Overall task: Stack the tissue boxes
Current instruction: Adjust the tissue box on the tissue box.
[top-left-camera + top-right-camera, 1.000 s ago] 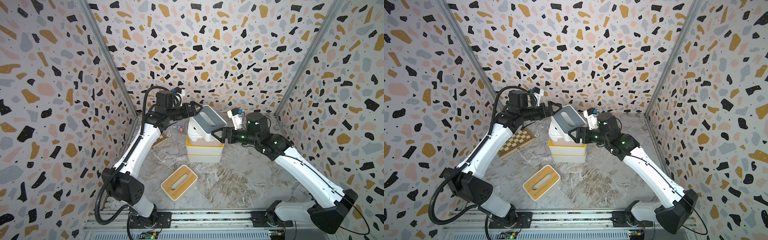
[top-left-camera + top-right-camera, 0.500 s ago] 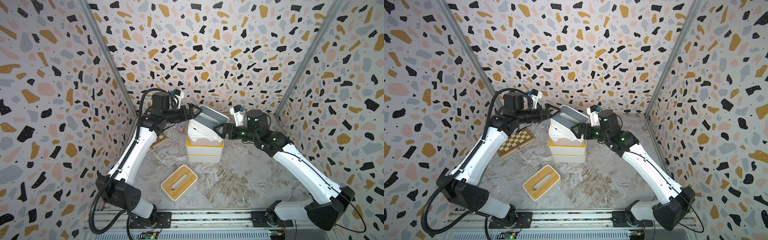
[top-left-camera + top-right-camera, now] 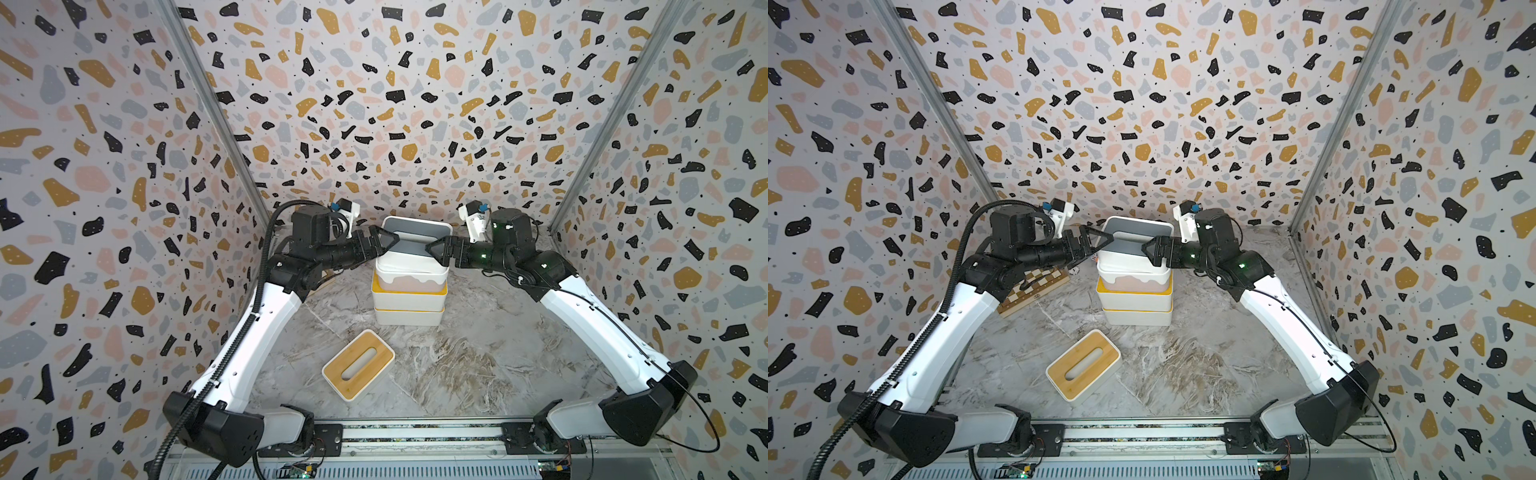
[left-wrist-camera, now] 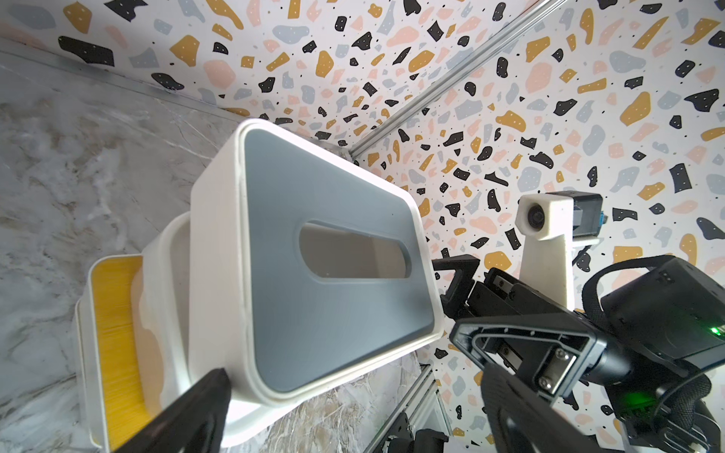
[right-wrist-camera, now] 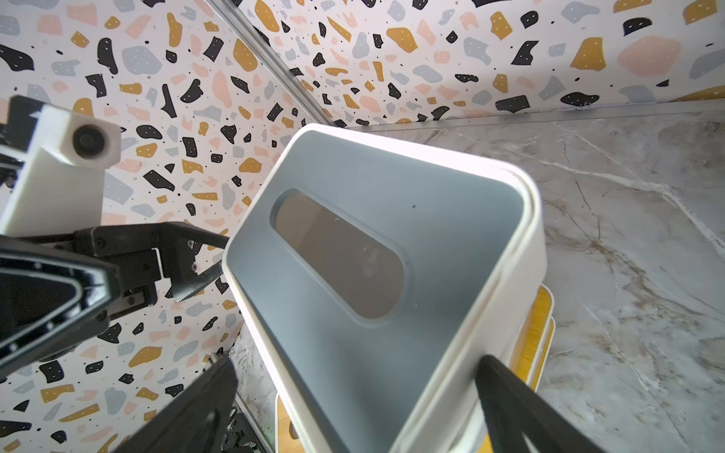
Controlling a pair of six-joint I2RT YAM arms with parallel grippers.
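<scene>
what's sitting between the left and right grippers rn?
The grey-lidded tissue box, on top of the stack. The left gripper is at one end and the right gripper at the other. Both top views show it.

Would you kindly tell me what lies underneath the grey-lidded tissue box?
The grey-lidded box sits on the pink-sided white box, then the upper yellow box and lower yellow box. Their lids are mostly covered; only yellow edges show.
</scene>
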